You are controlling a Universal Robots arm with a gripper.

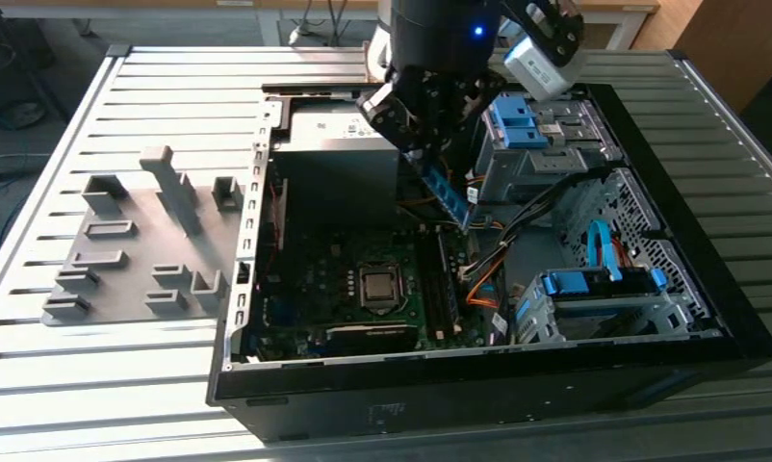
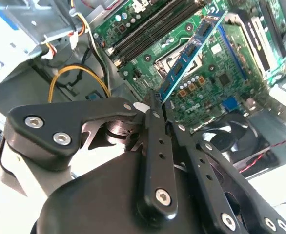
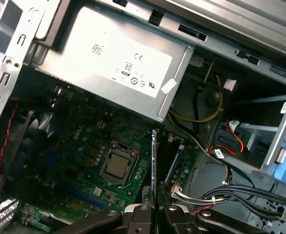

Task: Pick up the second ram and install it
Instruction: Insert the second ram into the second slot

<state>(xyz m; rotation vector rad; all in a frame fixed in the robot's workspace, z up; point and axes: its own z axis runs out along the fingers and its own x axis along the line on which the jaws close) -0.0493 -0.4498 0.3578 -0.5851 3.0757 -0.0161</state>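
Writing: white printed label (image 3: 128, 63) on the power supply (image 3: 79, 44).
Grip: gripper (image 1: 419, 154), fingers clamped on the upper end of the second ram (image 1: 448, 197).
Axis: slants down toward the motherboard (image 1: 347, 318).

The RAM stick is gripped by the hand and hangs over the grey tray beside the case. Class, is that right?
Not quite. The hand grips the RAM stick, but it hangs inside the case, over the motherboard, as the exterior view shows.
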